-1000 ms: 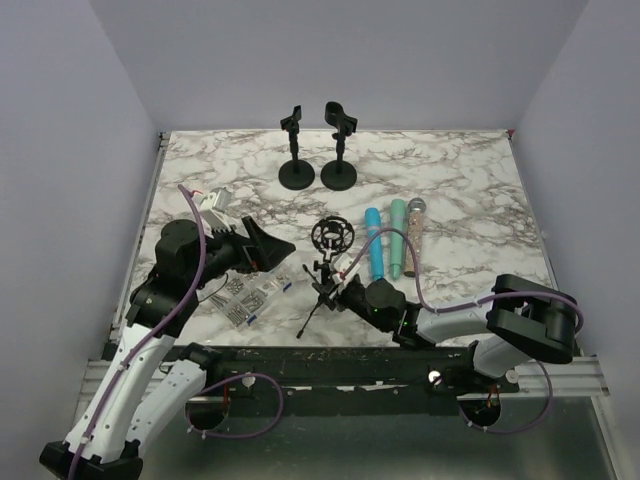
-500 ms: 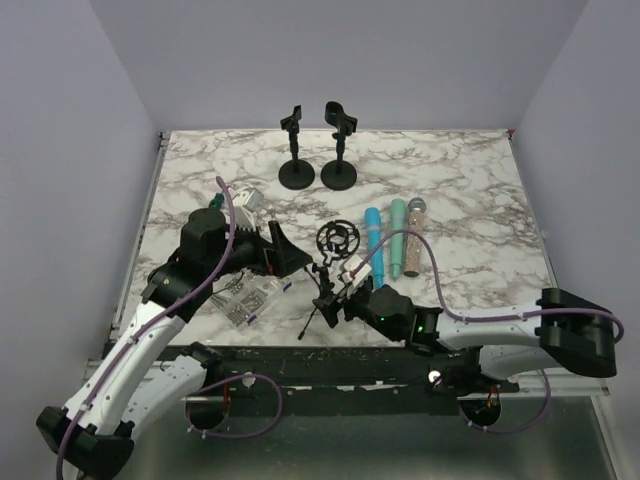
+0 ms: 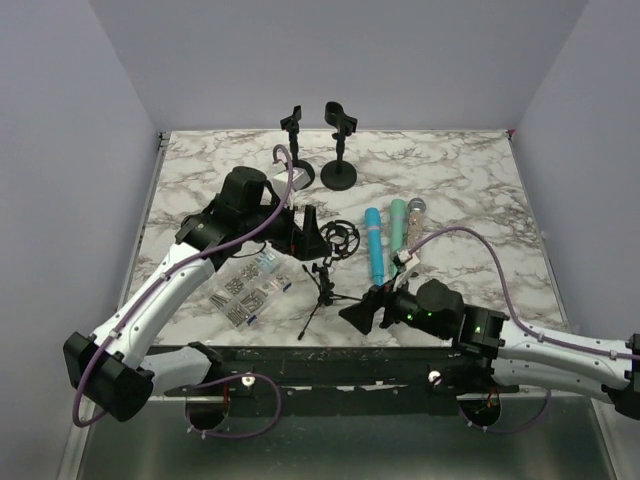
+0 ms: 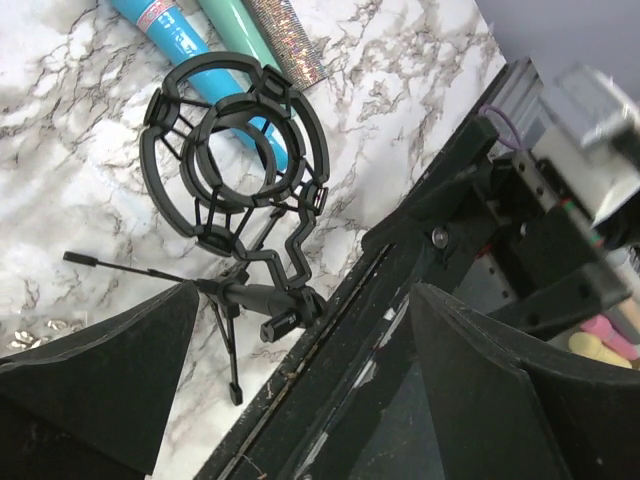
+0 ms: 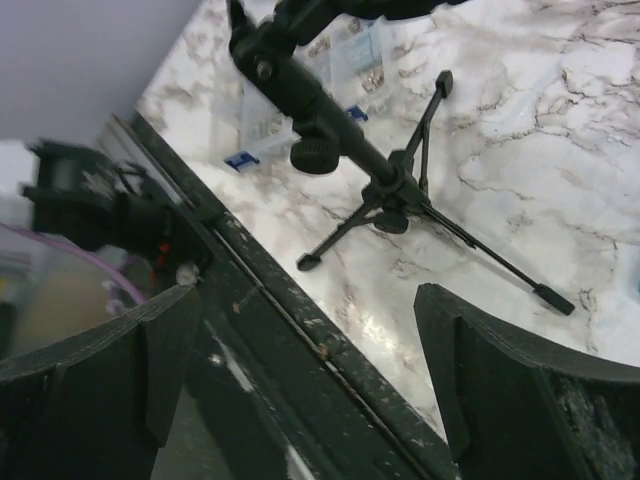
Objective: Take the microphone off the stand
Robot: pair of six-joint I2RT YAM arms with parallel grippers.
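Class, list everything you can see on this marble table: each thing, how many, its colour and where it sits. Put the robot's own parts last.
White-and-grey marble table: one, fills the workspace.
Black round-base microphone stands: two, black, back centre; the left one is partly behind the left arm.
Black tripod stand with ring-shaped shock mount: one, black, front centre, ring empty.
Blue microphone: one, lying right of the ring.
Teal microphone: one, lying beside the blue one.
Glittery microphone: one, silvery-pink, rightmost of the three.
Clear packet of small metal parts: one, front left.
Left gripper: one, black, open, left of the ring.
Right gripper: one, black, open, right of the tripod.
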